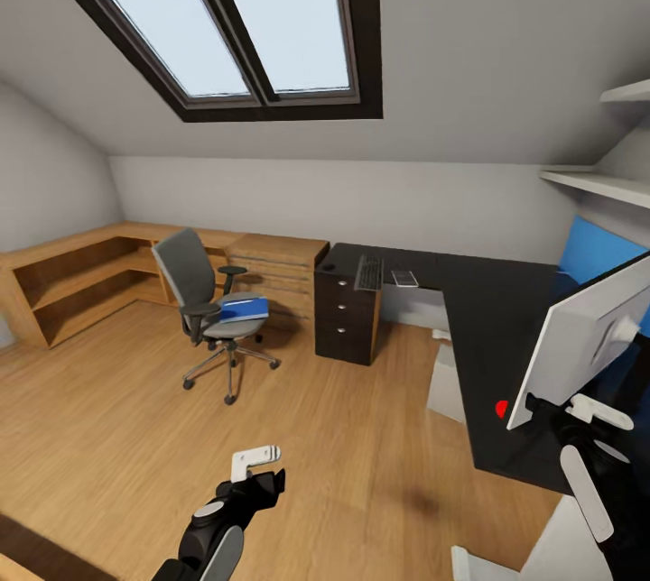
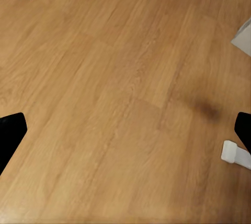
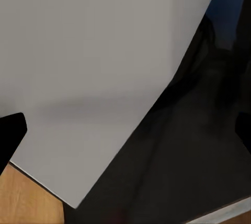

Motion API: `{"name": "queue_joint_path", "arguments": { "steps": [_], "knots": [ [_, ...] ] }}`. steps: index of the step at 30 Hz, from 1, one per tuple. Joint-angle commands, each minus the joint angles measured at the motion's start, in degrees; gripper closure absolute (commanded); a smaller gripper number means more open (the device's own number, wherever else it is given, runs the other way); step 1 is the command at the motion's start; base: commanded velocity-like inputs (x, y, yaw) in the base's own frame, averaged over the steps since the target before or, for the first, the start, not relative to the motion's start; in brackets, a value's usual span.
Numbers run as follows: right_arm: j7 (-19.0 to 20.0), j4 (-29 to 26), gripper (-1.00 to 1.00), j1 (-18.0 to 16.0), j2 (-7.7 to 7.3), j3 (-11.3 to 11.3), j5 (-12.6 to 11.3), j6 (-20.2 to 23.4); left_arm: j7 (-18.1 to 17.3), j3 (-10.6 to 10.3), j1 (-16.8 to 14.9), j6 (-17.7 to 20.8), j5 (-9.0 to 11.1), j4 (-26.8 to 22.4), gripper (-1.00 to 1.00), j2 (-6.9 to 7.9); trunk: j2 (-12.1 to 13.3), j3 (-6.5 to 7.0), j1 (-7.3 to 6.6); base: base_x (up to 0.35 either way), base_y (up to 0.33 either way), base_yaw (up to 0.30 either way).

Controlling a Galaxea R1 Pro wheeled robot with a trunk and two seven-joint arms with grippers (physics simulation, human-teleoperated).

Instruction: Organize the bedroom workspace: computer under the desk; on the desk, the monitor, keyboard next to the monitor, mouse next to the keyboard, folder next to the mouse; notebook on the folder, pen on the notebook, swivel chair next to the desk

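1. Currently the bedroom floor [image 1: 117,437] lies open between me and the furniture. The swivel chair [image 1: 212,310] stands on it well apart from the worktop [image 1: 487,310], so that step is not yet done.
2. The worktop is L-shaped. Its drawer unit [image 1: 346,315] faces the chair, next to a wooden dresser [image 1: 275,270].
3. The monitor [image 1: 582,337] is at the near end of the worktop and shows me its pale grey back. It appears tilted. I judge that it is being positioned.
4. The computer [image 1: 447,382] sits low beside the worktop's inner edge, partly beneath the top.
5. The keyboard [image 1: 368,272] lies on the far corner of the worktop. A small grey flat item [image 1: 404,278], probably the notebook, lies just beside it.
6. The folder [image 1: 244,307] is on the chair seat, so its transfer to the worktop remains outstanding.
7. The right tool [image 1: 564,408] is close behind the monitor's lower edge with its fingertips [image 3: 10,135] spread wide. I cannot tell whether it touches the panel.
8. The left tool [image 1: 260,471] hangs over bare floor, spread wide and empty. It is parked clear of the work.
9. I can read no label or writing anywhere.
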Motion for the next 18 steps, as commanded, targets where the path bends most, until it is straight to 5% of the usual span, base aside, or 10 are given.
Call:
{"name": "queue_joint_path", "arguments": {
  "steps": [1,8,11,18],
  "knots": [
    [-0.3,-0.1,-1.0,0.0,-0.02,0.1,-0.6,0.2,0.6,-0.1,-0.1,0.1,0.6,-0.1,-1.0,0.0,-0.1,-0.09,0.01,0.0,0.0,-0.008],
    [-0.3,0.1,-1.0,0.0,-0.05,0.1,-0.6,0.2,0.4,-0.4,-0.1,0.1,0.5,-0.2,-1.0,-0.03,-0.1,-0.09,0.01,0.0,0.0,-0.177],
    [-0.3,0.2,-1.0,0.0,-0.06,0.1,-0.6,0.2,0.6,-3.2,-0.1,-0.1,0.5,-1.6,-1.0,0.03,0.3,0.09,-0.21,0.0,0.0,-0.246],
    [-0.2,0.3,-1.0,0.0,-0.1,0.1,-0.5,0.2,0.7,-4.9,-0.1,-0.5,0.5,-2.3,-1.0,0.18,3.1,1.35,-1.74,0.0,0.0,-0.243]
  ]
}}
